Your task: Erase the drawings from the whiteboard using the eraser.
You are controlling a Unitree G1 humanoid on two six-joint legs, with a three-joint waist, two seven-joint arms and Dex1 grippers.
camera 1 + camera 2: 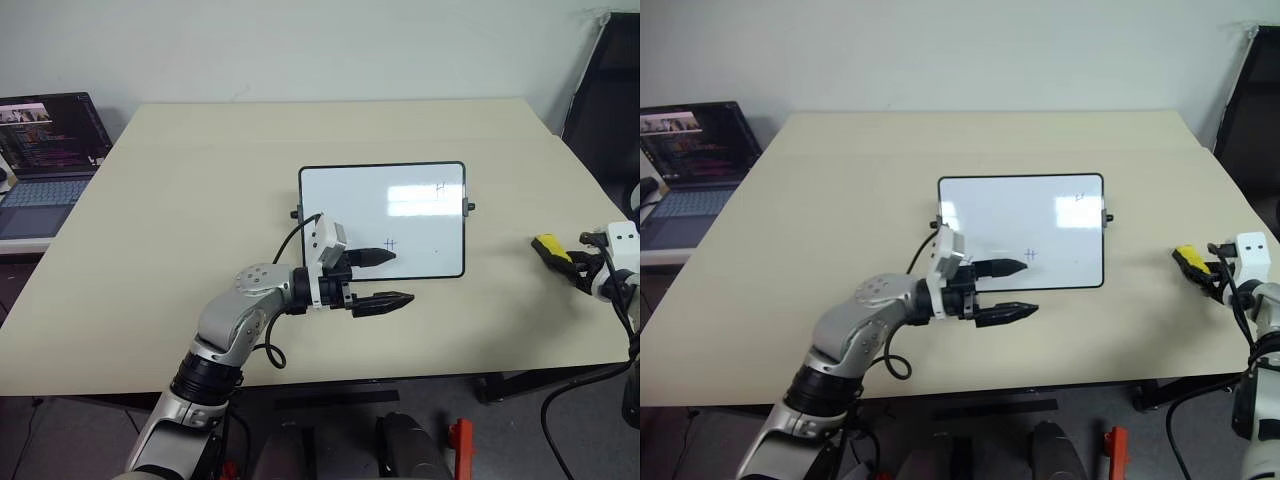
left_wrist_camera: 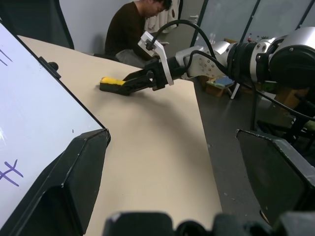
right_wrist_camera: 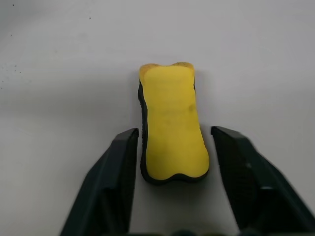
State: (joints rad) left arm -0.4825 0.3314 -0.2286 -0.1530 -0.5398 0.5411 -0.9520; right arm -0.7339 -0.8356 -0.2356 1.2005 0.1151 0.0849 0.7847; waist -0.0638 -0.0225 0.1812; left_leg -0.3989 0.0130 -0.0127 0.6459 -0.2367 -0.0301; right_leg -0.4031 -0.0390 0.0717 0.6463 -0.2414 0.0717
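Left gripper (image 1: 393, 277): nearest to me, level over the near edge of the board, my two black fingers spread wide with nothing between them. I judge I hold it here to steady or guard the board while the other arm fetches the tool.

Right gripper (image 3: 172, 172): low on the table at my far right, pointing left and down. My fingers straddle the eraser, one on each long side, with a sliver of table showing on both sides, so they are narrow around it but not yet pressing.

Eraser (image 3: 171, 128): yellow block with a dark underside, lying flat on the table, well apart from the board on my right. It sits lengthwise between my fingers, which lets them close across its short width.

Whiteboard (image 1: 340, 195): propped at a tilt on the table in front of me, black frame, small knobs on the side edges.

Drawings (image 1: 390, 244): hash-like mark near the board's near edge, just beyond my left fingers; a small H-like mark (image 1: 441, 187) toward the far right corner. All unerased.

Table (image 1: 200, 180): pale top, with a laptop (image 1: 45, 160) off its left side.

Person (image 2: 135, 29): seated beyond the table's far right end, as the left wrist view shows.

Step in hand: closing on the eraser, I judge; wiping has not begun.
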